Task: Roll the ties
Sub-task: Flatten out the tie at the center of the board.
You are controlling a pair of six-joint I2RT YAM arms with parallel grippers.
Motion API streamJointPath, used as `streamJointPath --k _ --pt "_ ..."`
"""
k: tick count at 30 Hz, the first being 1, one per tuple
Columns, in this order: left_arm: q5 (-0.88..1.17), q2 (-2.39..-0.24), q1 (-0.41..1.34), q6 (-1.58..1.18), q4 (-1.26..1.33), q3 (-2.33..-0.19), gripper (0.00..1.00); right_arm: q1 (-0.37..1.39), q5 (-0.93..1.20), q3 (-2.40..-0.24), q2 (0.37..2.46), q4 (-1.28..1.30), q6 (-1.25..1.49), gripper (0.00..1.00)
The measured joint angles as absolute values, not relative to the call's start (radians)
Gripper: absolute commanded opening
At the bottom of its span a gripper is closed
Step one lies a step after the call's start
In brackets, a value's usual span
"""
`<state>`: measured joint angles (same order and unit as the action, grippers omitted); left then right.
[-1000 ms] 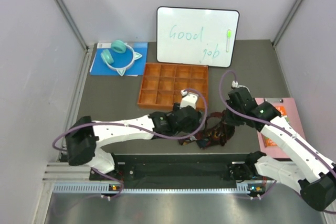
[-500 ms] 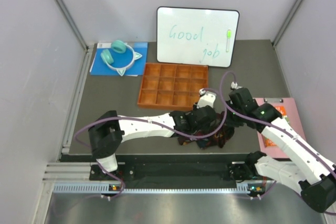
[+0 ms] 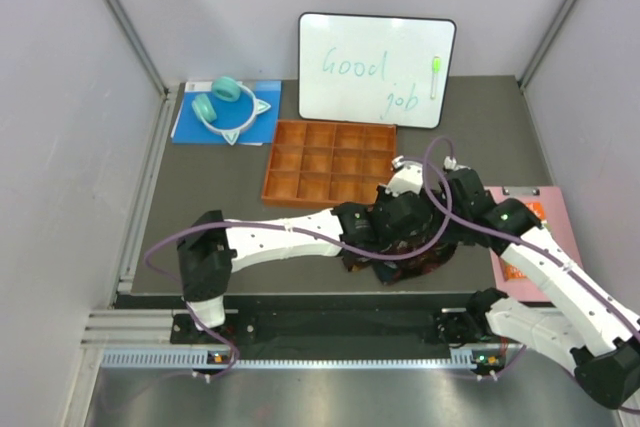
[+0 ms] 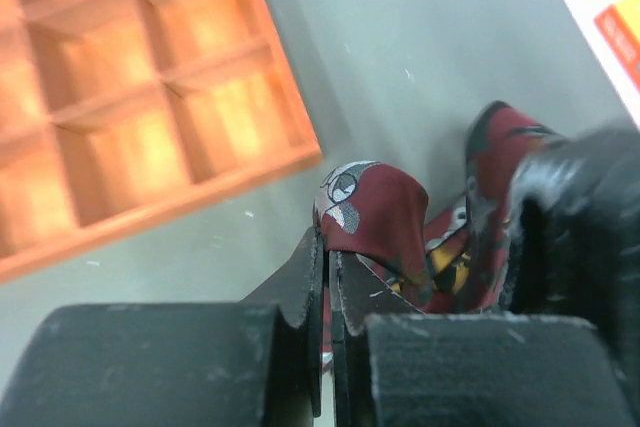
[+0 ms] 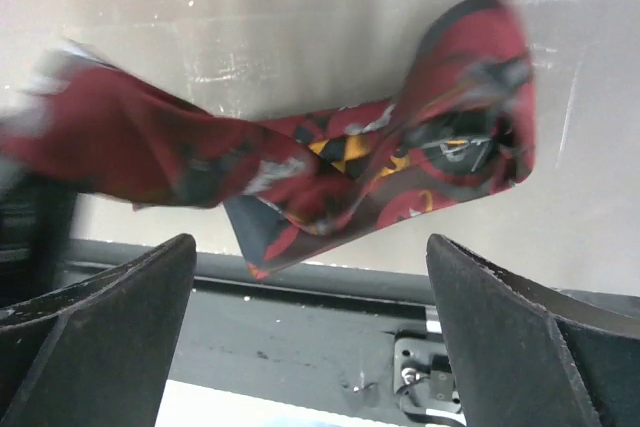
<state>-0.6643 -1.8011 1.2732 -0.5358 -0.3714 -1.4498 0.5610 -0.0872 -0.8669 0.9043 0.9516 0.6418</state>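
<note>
A dark maroon tie (image 3: pixel 408 265) with black and yellow pattern lies bunched on the grey table near the front edge. In the left wrist view my left gripper (image 4: pixel 327 245) is shut, pinching a folded end of the tie (image 4: pixel 385 209) between its tips. Seen from the right wrist, my right gripper (image 5: pixel 320 312) stands wide open just above the tie (image 5: pixel 330 167), nothing between its fingers (image 5: pixel 115 302). From above, both grippers meet over the bundle, the left gripper (image 3: pixel 403 232) reaching across from the left and the right gripper (image 3: pixel 442 230) close beside it.
An orange compartment tray (image 3: pixel 330 162) sits just behind the tie, its corner (image 4: pixel 130 97) near my left gripper. A whiteboard (image 3: pixel 377 69) leans at the back. Teal headphones (image 3: pixel 225 107) lie at the back left. A pink pad (image 3: pixel 535 237) lies to the right.
My left arm swung right to the tie and its gripper closed on a fold. My right gripper opened and let go of the tie.
</note>
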Motion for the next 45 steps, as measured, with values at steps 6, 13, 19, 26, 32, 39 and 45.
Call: streamJointPath --k 6,13,19,26,32,39,45 --pt "-0.732 -1.759 1.274 -0.479 -0.499 -1.620 0.00 0.562 -0.136 -0.947 0.887 0.969 0.651 0.99" --pt "-0.810 -1.726 1.297 -0.408 -0.581 -1.900 0.00 0.562 -0.210 -1.032 0.843 0.974 0.691 0.99" --pt "-0.879 -1.717 1.349 -0.347 -0.641 -2.097 0.00 0.562 -0.242 -1.035 0.781 0.987 0.740 0.99" --pt "-0.971 -1.702 1.412 -0.276 -0.659 -2.157 0.00 0.562 -0.176 -1.031 0.684 0.916 0.746 0.99" --pt "-1.035 -1.639 1.419 -0.196 -0.657 -2.158 0.00 0.562 -0.012 -1.039 0.668 0.827 0.704 0.99" --pt "-1.115 -1.487 1.431 -0.149 -0.598 -2.157 0.00 0.562 0.128 -1.047 0.698 0.757 0.683 0.99" --pt "-1.260 -1.424 1.462 -0.097 -0.535 -2.157 0.00 0.563 0.058 -0.960 0.665 0.738 0.711 0.99"
